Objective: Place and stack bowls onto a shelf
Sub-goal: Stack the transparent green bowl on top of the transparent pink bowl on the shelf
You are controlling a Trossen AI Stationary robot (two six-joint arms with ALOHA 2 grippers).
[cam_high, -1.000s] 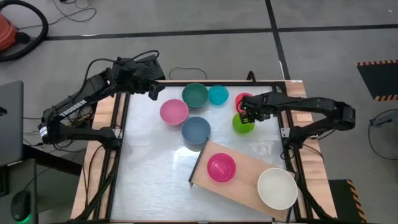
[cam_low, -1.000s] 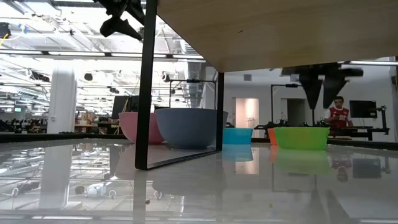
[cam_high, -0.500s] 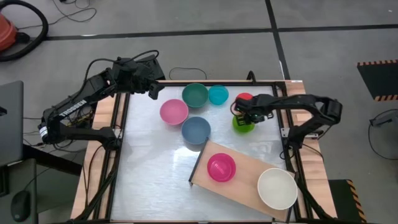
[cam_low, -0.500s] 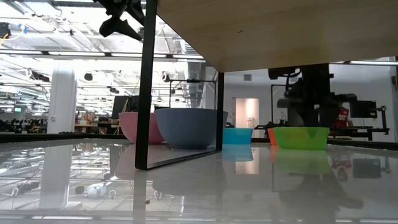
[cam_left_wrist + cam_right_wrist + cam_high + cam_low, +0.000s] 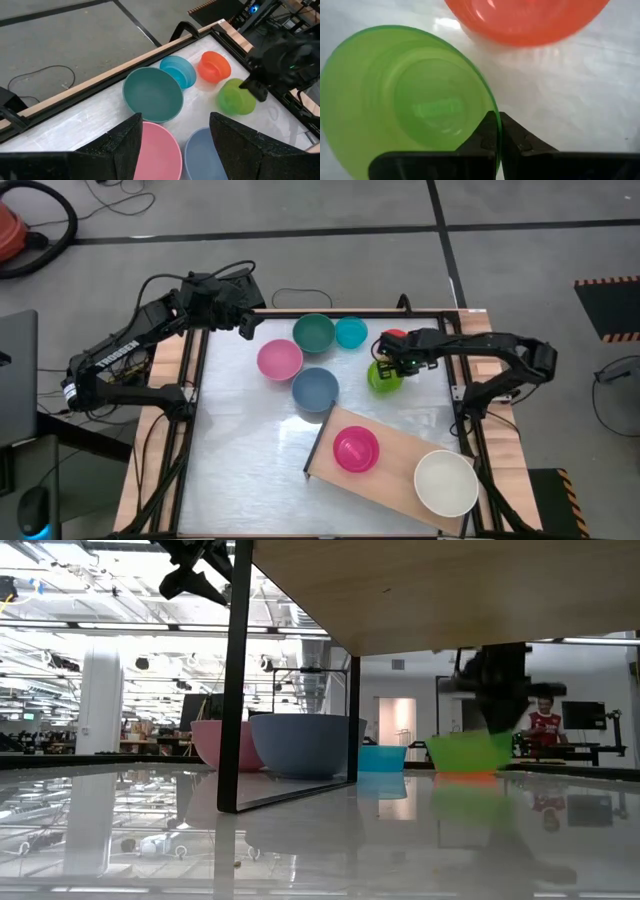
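My right gripper (image 5: 397, 365) is shut on the lime green bowl (image 5: 383, 376) near the table's far right, just in front of the red bowl (image 5: 394, 338). The teal bowl (image 5: 314, 333), cyan bowl (image 5: 351, 332), pink bowl (image 5: 279, 359) and blue-grey bowl (image 5: 315, 388) stand on the tabletop. The shelf (image 5: 400, 450) lies at the near right and carries the magenta bowl (image 5: 356, 448) and the white bowl (image 5: 445, 482). My left gripper (image 5: 246, 327) hangs open over the far left corner, holding nothing. My right gripper grips the lime green bowl's rim (image 5: 492, 107) on the side toward the table's right edge. One finger is inside the bowl and one outside. The fingers come from above, slanting in from the right. The bowl (image 5: 468, 751) is tilted and raised a little off the table.
The wooden table frame (image 5: 470, 315) runs close behind the red bowl. The shelf's dark end (image 5: 318, 442) stands near the blue-grey bowl. Bare tabletop lies at the near left (image 5: 240, 450). A person in red (image 5: 543, 721) shows in the room beyond.
My right gripper has come down onto the lime green bowl's rim and shut on it. The bowl, which stood flat on the table, is now tilted, raised a little and shifted slightly toward the table's left.
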